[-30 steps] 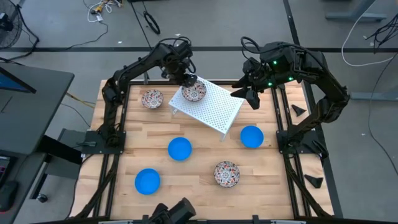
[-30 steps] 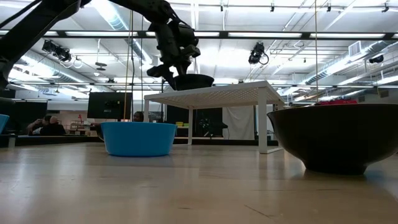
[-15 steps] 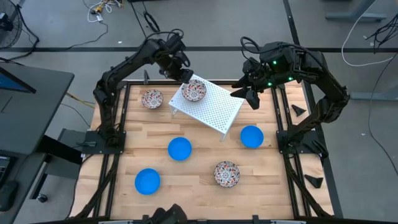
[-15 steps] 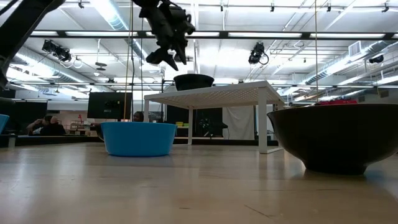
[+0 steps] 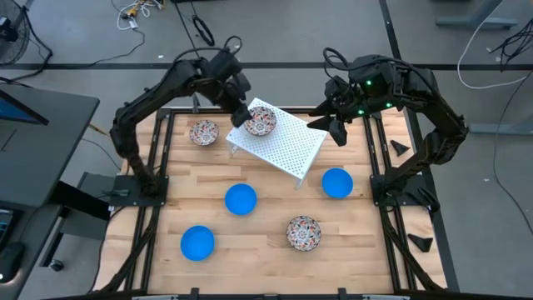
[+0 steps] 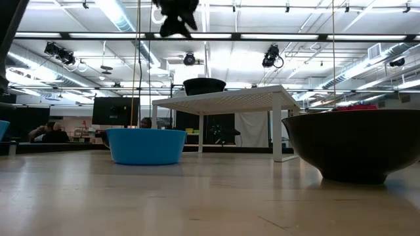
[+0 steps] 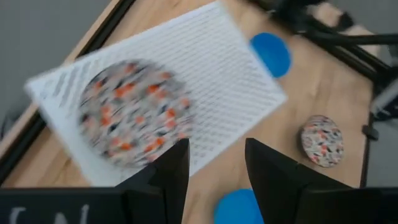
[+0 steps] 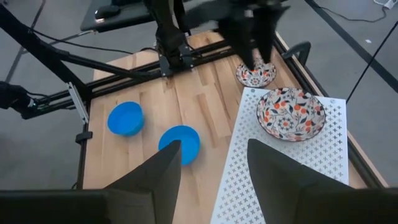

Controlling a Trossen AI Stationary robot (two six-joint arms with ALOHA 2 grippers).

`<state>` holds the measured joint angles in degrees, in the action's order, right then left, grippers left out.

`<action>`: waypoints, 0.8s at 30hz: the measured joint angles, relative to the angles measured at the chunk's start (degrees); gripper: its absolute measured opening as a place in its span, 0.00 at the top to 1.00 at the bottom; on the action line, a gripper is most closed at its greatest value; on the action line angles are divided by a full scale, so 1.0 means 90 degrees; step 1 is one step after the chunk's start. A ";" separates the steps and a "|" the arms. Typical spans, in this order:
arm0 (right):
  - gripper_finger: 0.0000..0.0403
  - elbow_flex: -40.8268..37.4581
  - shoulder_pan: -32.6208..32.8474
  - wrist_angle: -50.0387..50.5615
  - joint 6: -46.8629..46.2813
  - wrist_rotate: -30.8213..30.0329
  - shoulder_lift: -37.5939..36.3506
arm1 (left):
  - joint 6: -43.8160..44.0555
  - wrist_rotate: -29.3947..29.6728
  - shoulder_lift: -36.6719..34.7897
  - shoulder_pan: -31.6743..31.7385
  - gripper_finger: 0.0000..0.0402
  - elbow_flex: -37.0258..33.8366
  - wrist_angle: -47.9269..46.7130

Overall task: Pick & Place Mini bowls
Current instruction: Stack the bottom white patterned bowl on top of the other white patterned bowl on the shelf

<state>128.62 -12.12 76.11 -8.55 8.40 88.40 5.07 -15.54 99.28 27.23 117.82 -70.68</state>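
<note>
Fingers parted and empty, the left gripper (image 5: 240, 107) hangs just off the white perforated rack (image 5: 287, 143), at the 9 o'clock edge of the patterned bowl on the rack (image 5: 261, 122). Right gripper (image 5: 331, 127), fingers apart, holds nothing at the rack's 2 o'clock corner. Nearest the table's (image 5: 266, 218) front edge lie one blue bowl (image 5: 198, 242) and a patterned bowl (image 5: 303, 232); two blue bowls (image 5: 241, 199) sit mid-table with open wood between; another patterned bowl (image 5: 203, 132) rests at 10 o'clock.

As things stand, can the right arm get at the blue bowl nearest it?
Probably yes. The blue bowl sits in the open on the table beside the white rack, nothing over it, and the right gripper hangs empty just beyond it.
</note>
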 joint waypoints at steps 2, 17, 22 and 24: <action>0.54 0.0000 0.0000 0.0008 0.0028 0.0000 0.0000 | -0.0153 0.0106 -0.0175 -0.0340 0.60 -0.0010 0.0142; 0.54 0.0000 0.0112 0.0013 -0.0276 -0.0005 0.0000 | -0.0304 0.0545 -0.1007 -0.2027 0.60 -0.0014 0.1320; 0.54 0.0000 0.0419 0.0015 -0.0163 -0.0001 0.0000 | -0.0358 0.0553 -0.1005 -0.2344 0.60 -0.0014 0.1716; 0.54 0.0000 0.0563 0.0018 -0.0163 -0.0039 0.0002 | -0.0381 0.0538 -0.1005 -0.2456 0.60 -0.0014 0.1837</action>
<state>128.62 -7.06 76.27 -10.02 8.06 88.42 1.63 -10.70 90.24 5.12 117.69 -54.14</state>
